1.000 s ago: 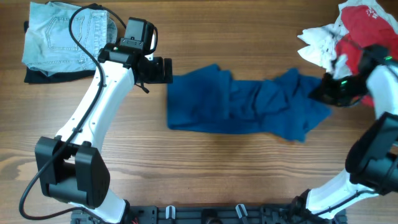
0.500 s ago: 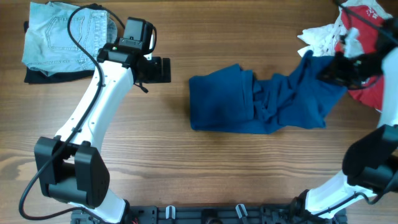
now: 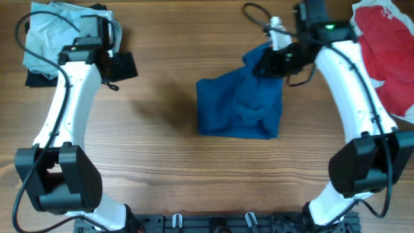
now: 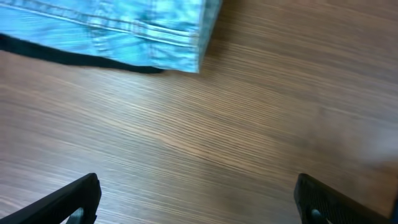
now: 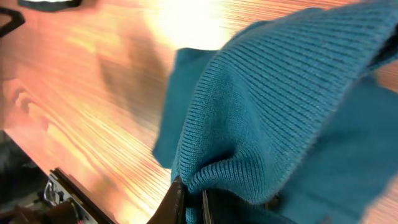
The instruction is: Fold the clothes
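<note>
Blue knit shirt (image 3: pixel 236 113), now a squarish heap, edge in right claw (image 3: pixel 267 62).

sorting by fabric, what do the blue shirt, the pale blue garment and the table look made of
Blue shirt: soft matte knit, probably cotton; fine ribbed rows show close up. Pale blue garment: likely faded denim, with stitched seams. Table: wood or wood-look laminate; streaky grain, slight sheen.

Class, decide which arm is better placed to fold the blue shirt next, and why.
Right. The right tool is shut on a lifted edge of the blue shirt; the left tool hangs open over bare table near the jeans.
</note>
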